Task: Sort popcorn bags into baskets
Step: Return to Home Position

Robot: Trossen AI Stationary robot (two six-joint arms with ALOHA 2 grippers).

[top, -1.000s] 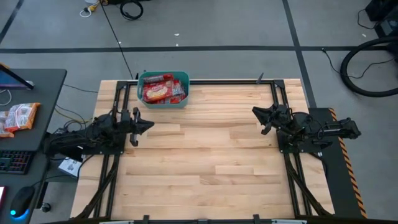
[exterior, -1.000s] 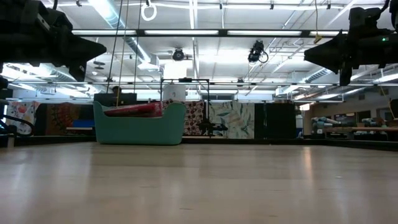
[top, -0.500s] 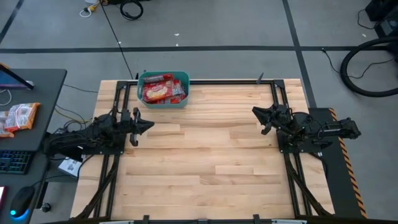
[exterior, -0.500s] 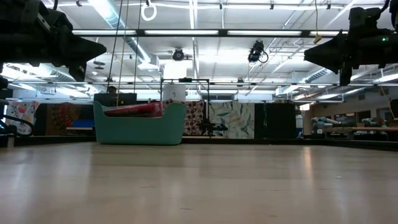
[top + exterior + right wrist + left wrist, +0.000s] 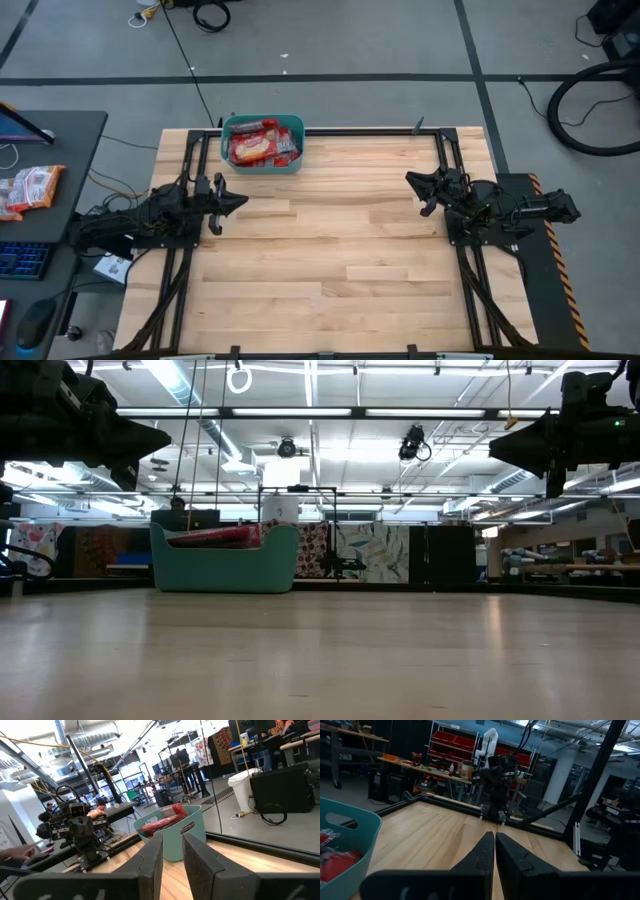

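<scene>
1. Teal bin (image 5: 262, 169): far edge of table (image 5: 330, 250), left of centre; red popcorn bags (image 5: 258, 146) piled inside.
2. L gripper (image 5: 238, 200): above table's left side, fingers pressed together, empty.
3. R gripper (image 5: 411, 180): above right side, fingers narrowly apart, empty.

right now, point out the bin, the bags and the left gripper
bin (image 5: 225, 565), low view, on its front wall
bags (image 5: 255, 146), high view, on the top red packet
left gripper (image 5: 242, 200), high view, between its fingertips

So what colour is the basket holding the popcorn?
The basket is teal, a blue-green, clearest in the low view.
</scene>
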